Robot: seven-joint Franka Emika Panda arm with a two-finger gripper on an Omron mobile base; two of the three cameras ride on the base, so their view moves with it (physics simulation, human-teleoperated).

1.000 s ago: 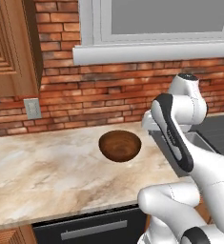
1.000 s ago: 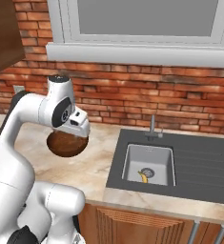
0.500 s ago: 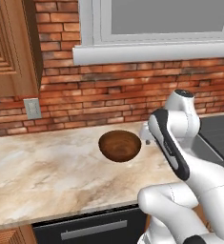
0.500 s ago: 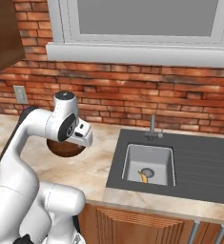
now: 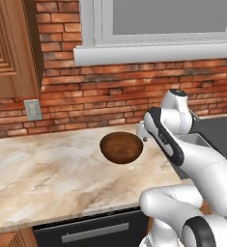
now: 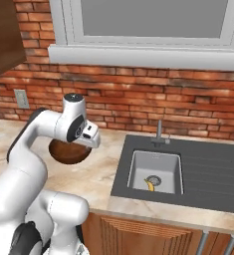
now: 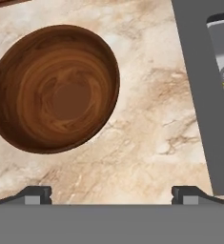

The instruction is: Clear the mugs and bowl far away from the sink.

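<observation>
My two-finger gripper [image 7: 111, 193] hangs with its jaws spread as wide as they go and nothing between them, above bare marble. The wide round dark brown wooden-looking bowl [image 7: 54, 88] stands upright on the pale veined marble counter [image 7: 151, 138], off to the upper left of my fingertips [image 7: 37, 193] in the hand view, apart from them and clear of the gap. On the far side of that view runs the dark grey surround of the sink [image 7: 199, 95], so I sit between the two, the bowl on one side and the basin on the other.

From the right base view, my hand [image 6: 88, 135] is just over the bowl's [image 6: 68, 152] sink-side rim, and the square grey sink [image 6: 156, 172] lies well apart to the right. Being round, the bowl has no long axis to line up with; I judge the next move turns on shifting away from the sink until one finger drops inside the near rim and the other outside
</observation>
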